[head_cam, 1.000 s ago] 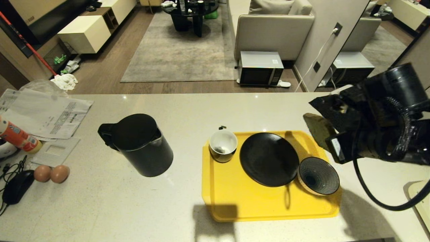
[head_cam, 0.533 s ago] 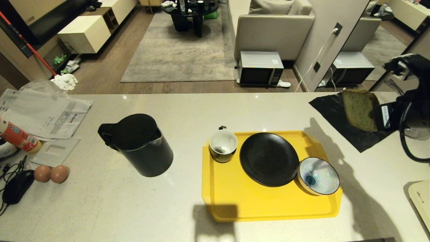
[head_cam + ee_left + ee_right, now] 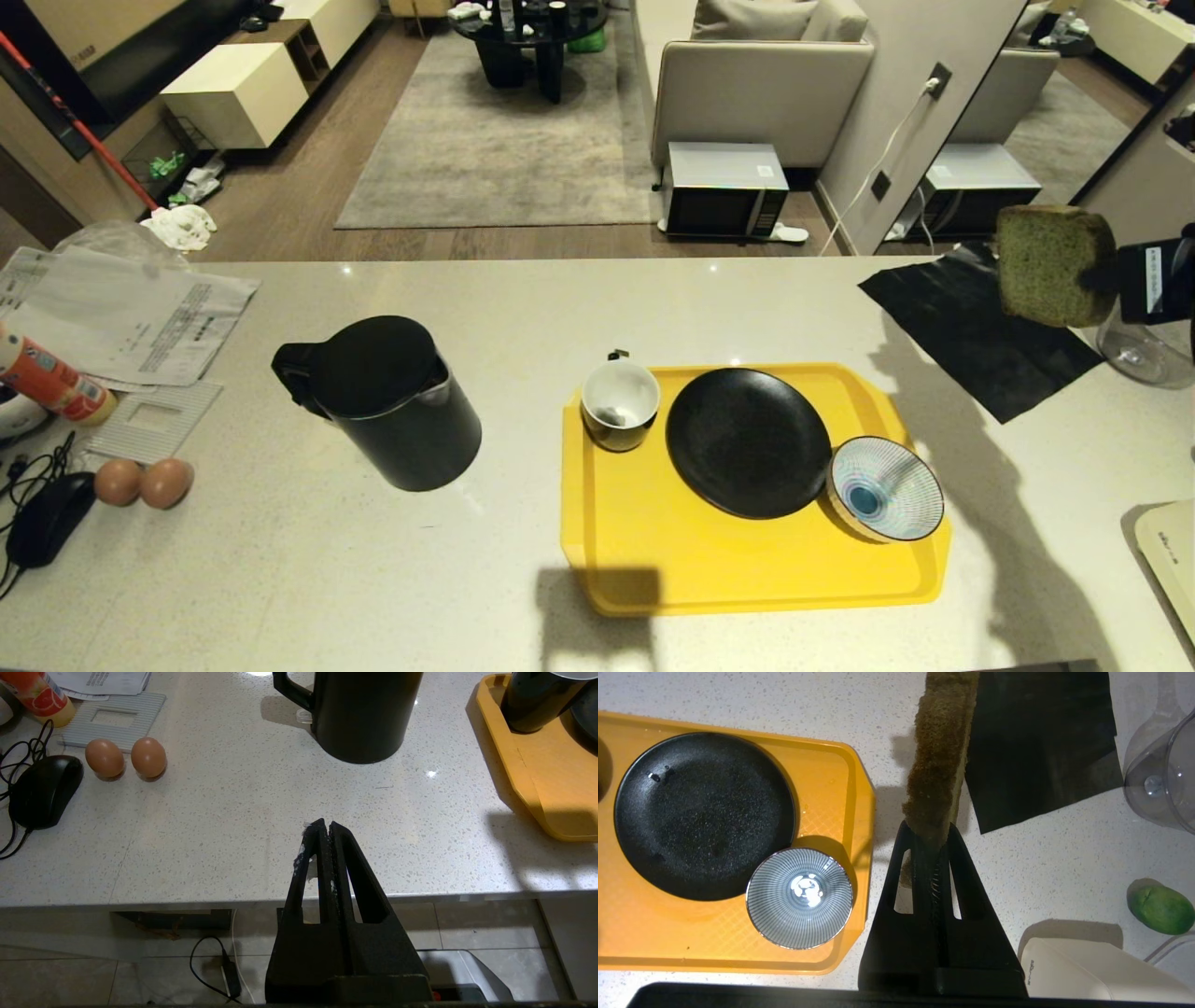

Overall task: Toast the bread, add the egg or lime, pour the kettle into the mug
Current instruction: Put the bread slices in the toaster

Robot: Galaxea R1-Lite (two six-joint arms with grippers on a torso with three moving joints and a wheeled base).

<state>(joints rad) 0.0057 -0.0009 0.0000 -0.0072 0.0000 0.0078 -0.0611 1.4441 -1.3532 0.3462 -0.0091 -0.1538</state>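
The right pincer (image 3: 930,845) grips the bread (image 3: 1053,264) by one edge, holding it upright above the table's (image 3: 523,299) far right. Toasting seems underway; next it likely needs lowering into the white toaster (image 3: 1087,970) nearby

Yellow tray (image 3: 653,560) on the pale desk (image 3: 523,308), left of the right claw (image 3: 1111,275); black plate (image 3: 747,441) at its middle; striped bowl (image 3: 885,487) touching the plate's near right edge; black sheet (image 3: 971,336) flat beneath that claw; clear glass vessel (image 3: 1144,353) just beside the sheet; two plain brown eggs (image 3: 143,482) side by side, a black mouse (image 3: 49,518), papers (image 3: 131,317) well apart leftward; white appliance (image 3: 1087,970) nearest the claw.
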